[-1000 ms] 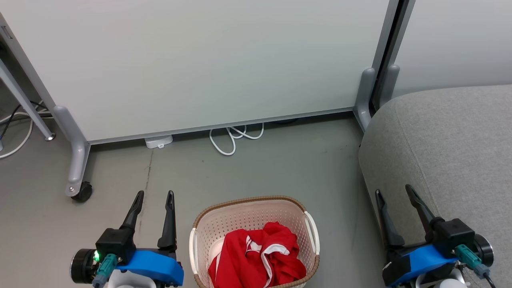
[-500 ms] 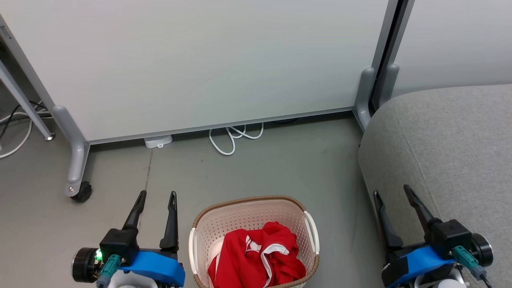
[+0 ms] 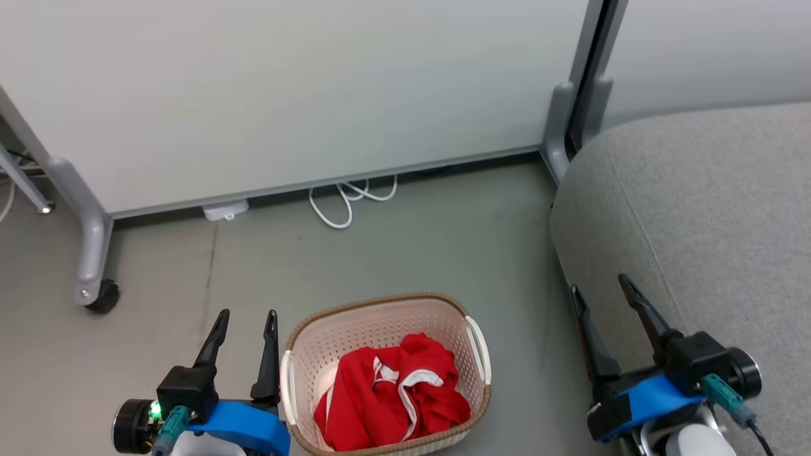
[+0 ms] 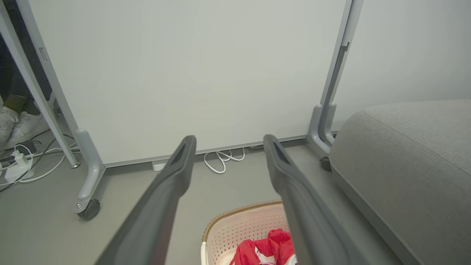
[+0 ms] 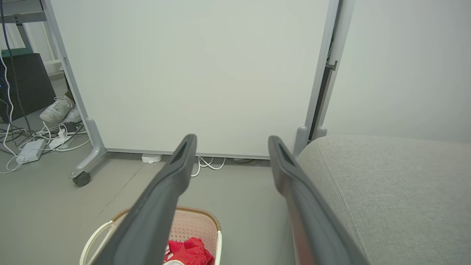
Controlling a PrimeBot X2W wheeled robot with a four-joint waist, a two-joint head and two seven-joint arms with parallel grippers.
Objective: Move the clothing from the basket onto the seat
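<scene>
Red clothing (image 3: pixel 393 405) is seen heaped in the basket (image 3: pixel 374 303) on the floor (image 3: pixel 443 253), with nothing laid on the seat (image 3: pixel 709 209).

The basket is set with its long axis across the head view, one white handle at each end and the right end turned slightly farther from the robot. The clothing is crumpled toward the near half, white stripes uppermost, so no direction can be read from it. The seat is placed to the right of the basket and apart from it, its rounded corner turned toward the partition panel (image 3: pixel 285 95). The left gripper (image 3: pixel 247 313) is held just left of the basket and the right gripper (image 3: pixel 599 283) by the seat's front edge. On both, the fingers are spread wide, empty, and pointed toward the panel.
</scene>
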